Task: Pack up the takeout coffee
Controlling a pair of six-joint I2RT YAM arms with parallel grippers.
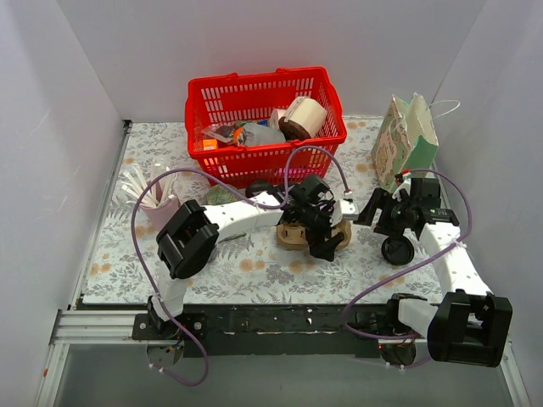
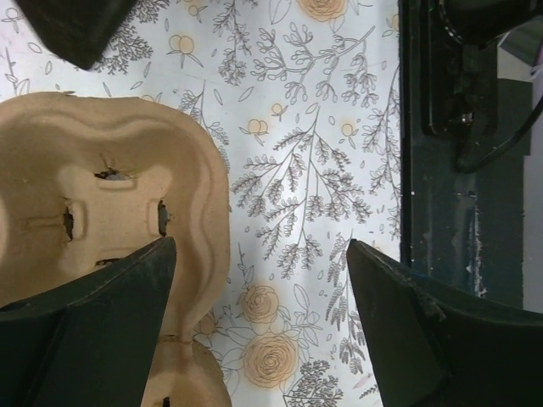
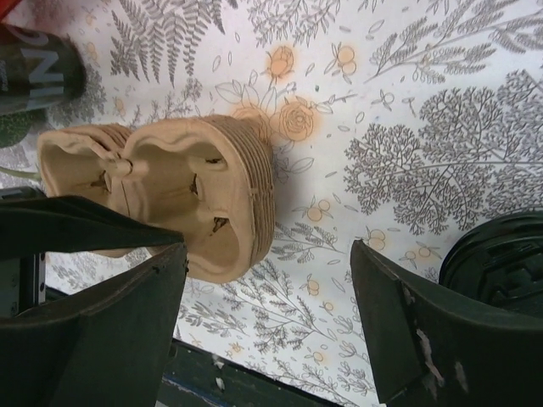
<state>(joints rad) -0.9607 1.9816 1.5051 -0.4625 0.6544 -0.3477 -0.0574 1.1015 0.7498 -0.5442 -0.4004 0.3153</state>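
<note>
A stack of brown pulp cup carriers [image 1: 307,235] stands mid-table on the floral cloth. My left gripper [image 1: 325,231] hovers over its right end. In the left wrist view the jaws [image 2: 260,246] are open, the left finger overlaps the carrier's edge [image 2: 102,195], and bare cloth lies between the fingers. My right gripper [image 1: 392,210] is open to the right of the carriers [image 3: 182,186], its jaws [image 3: 270,248] over cloth. A black lid [image 1: 397,250] lies under it, also at the right finger [image 3: 496,263]. A dark cup [image 3: 34,72] lies beyond the carriers.
A red basket [image 1: 254,161] holding several items stands at the back centre. A paper bag [image 1: 407,140] stands at the back right. A pink cup of white utensils [image 1: 157,203] is at the left. White walls close in three sides; the black rail [image 1: 280,322] runs along the near edge.
</note>
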